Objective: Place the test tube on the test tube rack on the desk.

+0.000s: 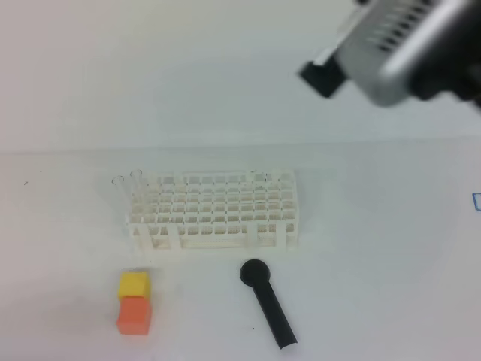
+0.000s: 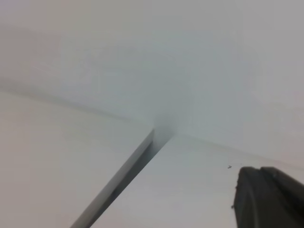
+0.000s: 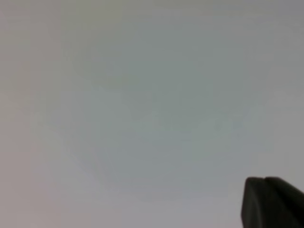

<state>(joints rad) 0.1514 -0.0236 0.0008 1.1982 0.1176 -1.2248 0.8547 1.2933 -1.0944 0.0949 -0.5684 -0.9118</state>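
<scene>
The white lattice test tube rack [image 1: 214, 210] stands in the middle of the desk [image 1: 376, 263]. Faint see-through round rims of a test tube [image 1: 136, 175] show at the rack's back left corner; I cannot tell whether it stands in a hole or beside the rack. My right gripper [image 1: 320, 75] hangs high above the back right, far from the rack, shut and empty. Its dark fingertips [image 3: 266, 199] show in the right wrist view against blank white. The left gripper [image 2: 260, 170] is shut, holds nothing, and faces a desk edge [image 2: 123, 175].
A black round-headed scoop [image 1: 268, 302] lies in front of the rack. At the front left, a yellow block [image 1: 134, 284] lies just behind an orange block [image 1: 134, 316]. The right arm's grey body [image 1: 398, 45] fills the top right corner.
</scene>
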